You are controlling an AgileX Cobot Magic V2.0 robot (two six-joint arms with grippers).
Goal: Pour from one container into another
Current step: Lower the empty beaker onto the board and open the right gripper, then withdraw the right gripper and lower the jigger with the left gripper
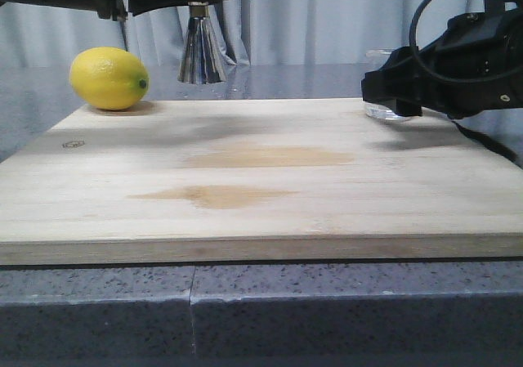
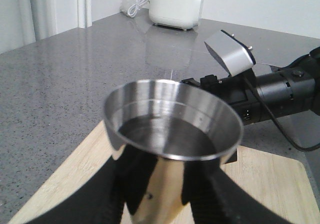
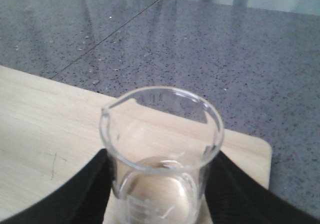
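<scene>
board: pale wooden board (image 1: 261,179) lies on the grey tabletop (image 1: 261,310)
lemon: lemon (image 1: 109,78) at board's far left corner
jigger: steel jigger (image 2: 170,149) gripped by left claw (image 2: 165,194), raised above far edge
beaker: glass beaker (image 3: 162,154) gripped by right claw (image 3: 160,194), on far right corner

Board (image 1: 261,179): on the counter (image 1: 261,310), filling mid-frame in the front view.
Lemon (image 1: 109,78): on the board's far left corner, upper left of frame.
Jigger (image 1: 202,50): right of the lemon, top centre-left, hanging clear above the board's far edge, between the left gripper's (image 2: 165,194) fingers.
Beaker (image 1: 384,89): on the board's far right corner, upper right of frame, between the right gripper's (image 3: 160,204) fingers.
</scene>
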